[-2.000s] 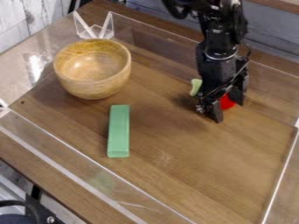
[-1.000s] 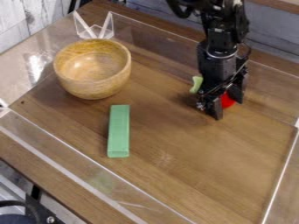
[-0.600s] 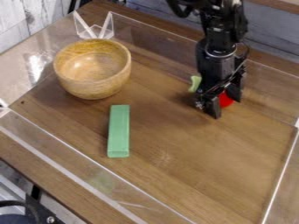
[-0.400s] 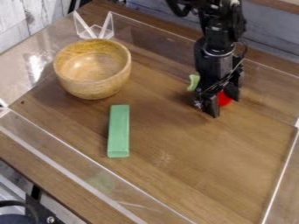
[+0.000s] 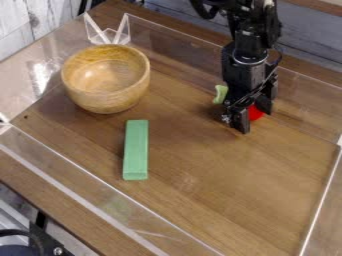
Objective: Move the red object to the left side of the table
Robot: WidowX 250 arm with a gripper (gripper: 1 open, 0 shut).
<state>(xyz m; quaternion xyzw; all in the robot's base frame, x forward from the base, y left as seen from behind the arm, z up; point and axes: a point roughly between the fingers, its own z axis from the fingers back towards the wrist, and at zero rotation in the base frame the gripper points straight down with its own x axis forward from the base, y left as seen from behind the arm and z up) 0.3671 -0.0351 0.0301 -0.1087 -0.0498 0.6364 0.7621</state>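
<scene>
The fingers of the single gripper (image 5: 245, 112) were closed around the red object (image 5: 258, 114). One red object sat at the far right of the table (image 5: 227, 185), partly hidden by the gripper. One wooden bowl (image 5: 106, 78) and one green block (image 5: 136, 150) occupied the brown wood-grain surface. Clear edging (image 5: 80, 188) bordered it; pale boards (image 5: 30, 22) stood behind.
</scene>
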